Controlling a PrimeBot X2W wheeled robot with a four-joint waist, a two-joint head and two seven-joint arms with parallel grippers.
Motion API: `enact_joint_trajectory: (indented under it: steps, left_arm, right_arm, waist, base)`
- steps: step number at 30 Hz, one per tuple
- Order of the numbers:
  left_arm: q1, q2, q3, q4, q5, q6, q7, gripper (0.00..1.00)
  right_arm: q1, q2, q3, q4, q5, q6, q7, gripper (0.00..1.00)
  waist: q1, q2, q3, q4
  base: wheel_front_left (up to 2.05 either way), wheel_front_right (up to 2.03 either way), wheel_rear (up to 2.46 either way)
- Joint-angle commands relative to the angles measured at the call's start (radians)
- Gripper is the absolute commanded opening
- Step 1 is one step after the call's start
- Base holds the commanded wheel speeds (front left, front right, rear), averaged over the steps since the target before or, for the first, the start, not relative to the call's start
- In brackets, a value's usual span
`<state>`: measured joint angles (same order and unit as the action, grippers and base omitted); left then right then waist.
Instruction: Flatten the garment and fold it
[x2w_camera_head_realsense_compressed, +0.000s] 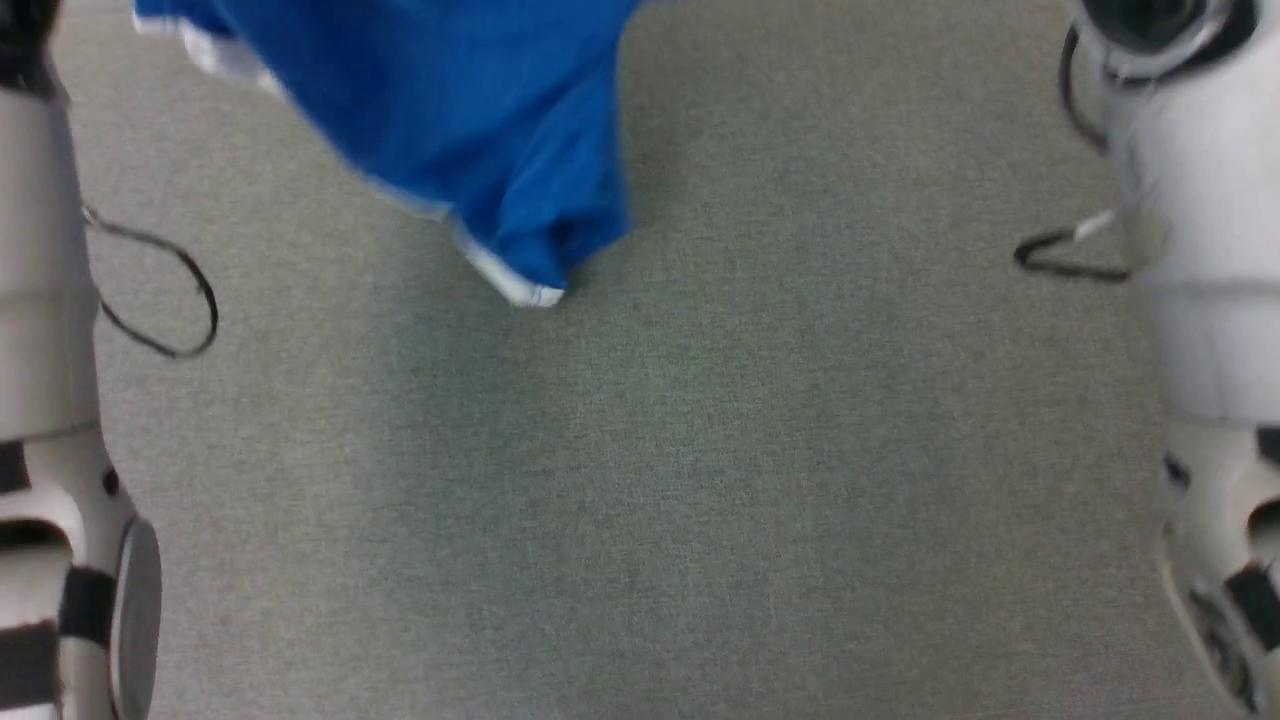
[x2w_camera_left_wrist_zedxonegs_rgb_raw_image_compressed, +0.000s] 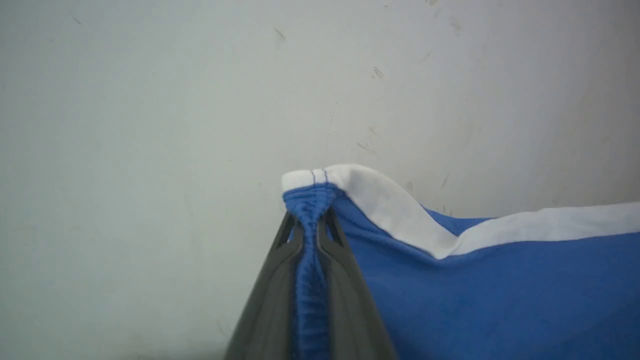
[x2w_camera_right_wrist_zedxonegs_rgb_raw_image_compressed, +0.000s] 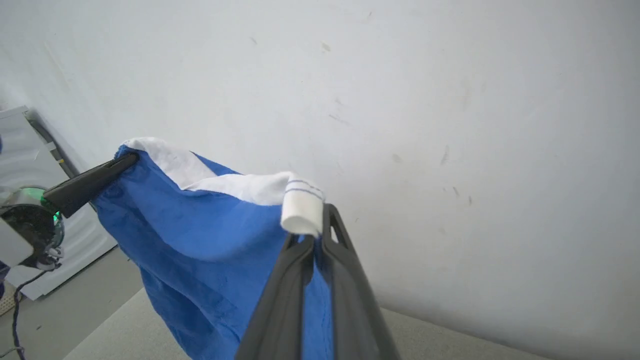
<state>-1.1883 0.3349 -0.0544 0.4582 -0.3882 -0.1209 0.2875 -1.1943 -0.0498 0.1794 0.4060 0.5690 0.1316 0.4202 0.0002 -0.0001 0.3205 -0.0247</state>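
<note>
**Garment (x2w_camera_head_realsense_compressed: 470, 130) held aloft, flattening not begun**

The left gripper (x2w_camera_left_wrist_zedxonegs_rgb_raw_image_compressed: 310, 220) is clamped on one corner of its white-trimmed edge. The right gripper (x2w_camera_right_wrist_zedxonegs_rgb_raw_image_compressed: 317, 235) pinches the other corner. The blue fabric hangs bunched between them, in front of the pale wall (x2w_camera_left_wrist_zedxonegs_rgb_raw_image_compressed: 150, 100), its lowest tip over the grey surface (x2w_camera_head_realsense_compressed: 700, 500). As I judge it, nothing is flattened yet: spreading it smooth and every fold are left to do.

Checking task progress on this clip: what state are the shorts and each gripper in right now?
garment: held up off the table, hanging bunched, not flat or folded.
left gripper: shut on the garment, pinching gathered blue fabric beside the white trim.
right gripper: shut on the garment, just under a folded bit of white trim.
</note>
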Motion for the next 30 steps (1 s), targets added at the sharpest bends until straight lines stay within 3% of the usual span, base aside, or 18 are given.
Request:
enact_joint_trajectory:
  steps: [1, 4, 12, 20, 25, 30]
  left_arm:
    - [-0.057, -0.013, 0.011, 0.024, -0.001, 0.01, -0.055, 0.0]
    - [-0.108, -0.015, 0.014, 0.052, 0.018, 0.019, -0.151, 0.0]
    - [-0.138, -0.007, 0.016, 0.129, 0.031, 0.016, -0.312, 0.0]
    - [0.005, -0.022, -0.024, 0.194, -0.037, -0.006, -0.402, 0.0]
    - [0.182, -0.035, -0.083, 0.18, -0.116, -0.009, -0.454, 0.0]
    - [0.409, -0.015, -0.179, 0.115, -0.185, -0.009, -0.483, 0.0]
  right_arm:
    - [-0.077, 0.0, -0.016, 0.075, 0.033, -0.001, -0.093, 0.0]
    - [-0.171, 0.0, -0.016, 0.172, 0.027, -0.001, -0.239, 0.0]
    - [-0.281, 0.0, 0.023, 0.339, -0.001, -0.001, -0.437, 0.0]
    - [-0.187, 0.0, 0.136, 0.406, 0.021, -0.001, -0.429, 0.0]
    - [-0.001, 0.0, 0.162, 0.374, 0.034, -0.001, -0.4, 0.0]
    - [0.253, -0.035, 0.186, 0.261, 0.049, -0.001, -0.319, 0.0]
  waist:
    - [-0.0002, 0.0001, 0.038, -0.009]
    - [-0.0002, 0.0001, 0.057, -0.006]
    - [-0.0002, 0.0001, 0.09, -0.003]
    - [-0.0002, 0.0001, 0.079, 0.012]
    - [-0.0002, 0.0001, 0.014, 0.027]
    - [-0.0002, 0.0001, -0.071, 0.03]
  base:
    - [0.0, 0.0, 0.0]
    - [0.0, 0.0, 0.0]
    - [0.0, 0.0, 0.0]
    - [0.0, 0.0, 0.0]
    - [0.0, 0.0, 0.0]
    - [0.0, 0.0, 0.0]
